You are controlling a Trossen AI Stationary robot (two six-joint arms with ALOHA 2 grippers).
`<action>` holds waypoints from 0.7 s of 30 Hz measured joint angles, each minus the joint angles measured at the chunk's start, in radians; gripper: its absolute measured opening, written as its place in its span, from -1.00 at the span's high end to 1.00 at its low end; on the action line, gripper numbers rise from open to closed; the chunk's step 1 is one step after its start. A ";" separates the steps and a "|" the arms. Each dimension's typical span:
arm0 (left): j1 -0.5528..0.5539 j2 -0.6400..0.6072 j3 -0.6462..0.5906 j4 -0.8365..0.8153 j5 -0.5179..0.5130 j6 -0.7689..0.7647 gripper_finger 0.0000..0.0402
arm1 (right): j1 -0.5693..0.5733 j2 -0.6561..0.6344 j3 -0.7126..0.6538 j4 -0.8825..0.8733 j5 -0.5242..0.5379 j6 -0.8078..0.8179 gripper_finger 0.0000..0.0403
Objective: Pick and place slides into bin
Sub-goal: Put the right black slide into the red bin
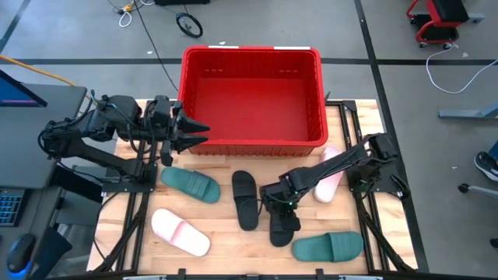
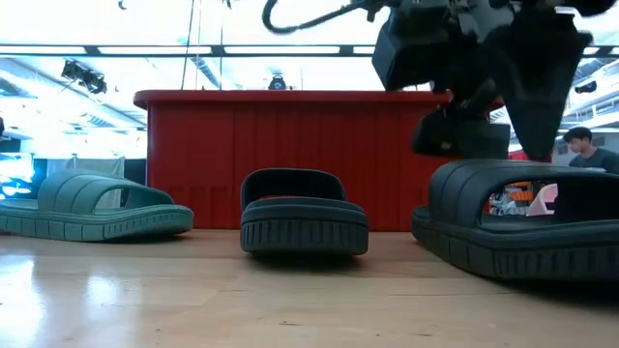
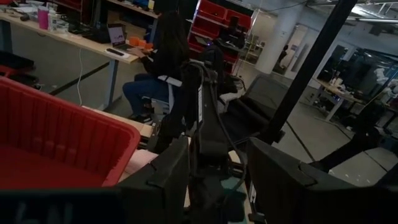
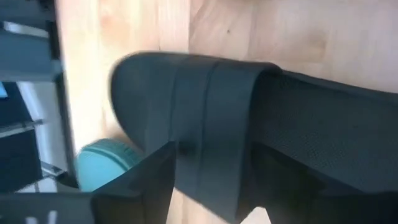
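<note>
The red bin (image 1: 257,145) stands at the table's far middle, with no slides in it. Six slides lie on the table in front of it: two black (image 1: 245,199) (image 1: 283,224), two green (image 1: 191,185) (image 1: 328,246), two pink (image 1: 180,232) (image 1: 331,175). My right gripper (image 1: 280,202) is open, low over the right black slide (image 2: 522,227), which rests flat on its sole. Its fingers stand on either side of the strap (image 4: 205,149). My left gripper (image 1: 198,134) is open and empty by the bin's near left corner. My right gripper comes at the black slide's strap (image 4: 214,112) from above, with one finger (image 4: 146,183) on each side of it. I cannot tell whether the fingers touch it. The slide lies on the table.
The second black slide (image 2: 304,213) lies just left of the right gripper, and a green slide (image 2: 92,205) lies farther left. The pink slide lies partly under the right arm. A person (image 3: 158,56) sits at a desk beyond the table, and another (image 2: 583,145) shows behind it.
</note>
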State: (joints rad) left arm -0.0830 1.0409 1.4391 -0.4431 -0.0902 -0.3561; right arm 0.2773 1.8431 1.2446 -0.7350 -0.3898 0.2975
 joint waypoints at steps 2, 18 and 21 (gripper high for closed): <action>0.000 0.000 0.000 0.000 0.000 0.000 0.18 | 0.000 0.014 0.000 0.005 0.008 -0.004 -0.04; 0.000 0.000 0.000 -0.004 0.000 0.000 0.24 | 0.012 -0.001 0.000 0.030 -0.029 0.057 0.93; 0.000 0.000 0.000 -0.004 0.000 0.000 0.27 | 0.014 -0.044 0.000 0.025 -0.037 0.137 0.90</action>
State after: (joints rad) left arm -0.0830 1.0409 1.4391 -0.4469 -0.0902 -0.3561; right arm 0.2909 1.7992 1.2442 -0.7097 -0.4263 0.4350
